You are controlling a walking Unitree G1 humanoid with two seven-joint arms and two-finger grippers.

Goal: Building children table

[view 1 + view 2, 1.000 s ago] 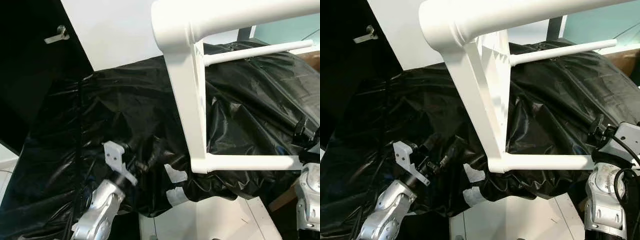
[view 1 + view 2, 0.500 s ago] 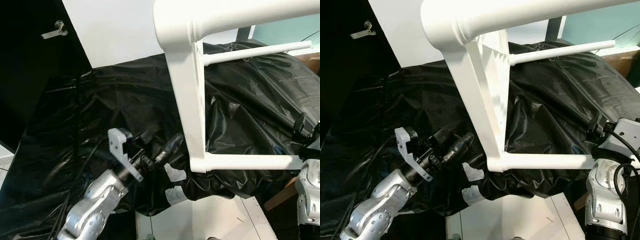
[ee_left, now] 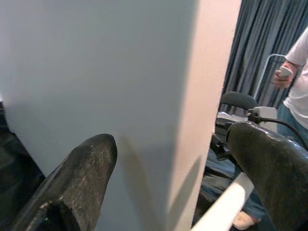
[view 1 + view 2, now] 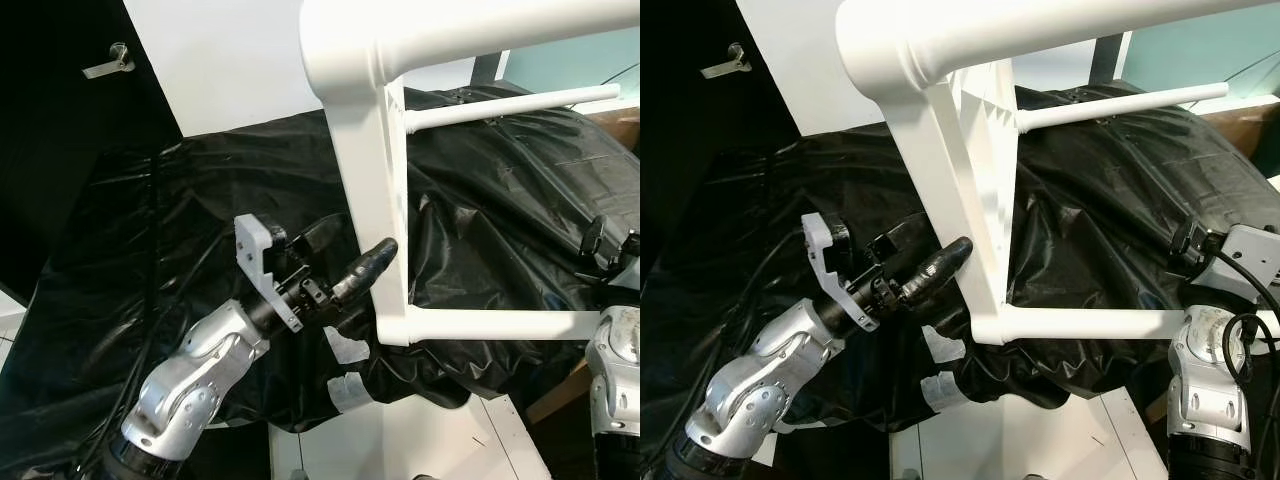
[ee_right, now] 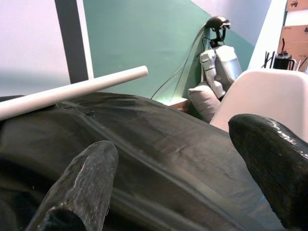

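Note:
The white table frame hangs close in front of me: a thick top beam [image 4: 450, 30], a flat leg [image 4: 375, 200] running down from it, and two thin rods, an upper rod [image 4: 500, 105] and a lower rod [image 4: 500, 325], going off to the right. My left gripper [image 4: 355, 245] is open and at the leg just above the lower rod. In the left wrist view the leg's right edge sits between the two fingers of the left gripper [image 3: 175, 159]. My right gripper [image 4: 1190, 240] is by the lower rod's right end, and in its wrist view the right gripper [image 5: 180, 159] is open with nothing in it.
A crumpled black plastic sheet [image 4: 200, 220] covers the mound behind the frame. A white panel [image 4: 420, 440] lies below it near me. A dark door with a handle [image 4: 105, 65] stands far left. A person [image 3: 296, 82], another robot [image 5: 219, 53] and a white chair [image 5: 260, 96] are beyond.
My left arm has risen and reached right, from low over the black sheet to the white leg, and its fingers now stand close to it. The right arm has barely moved.

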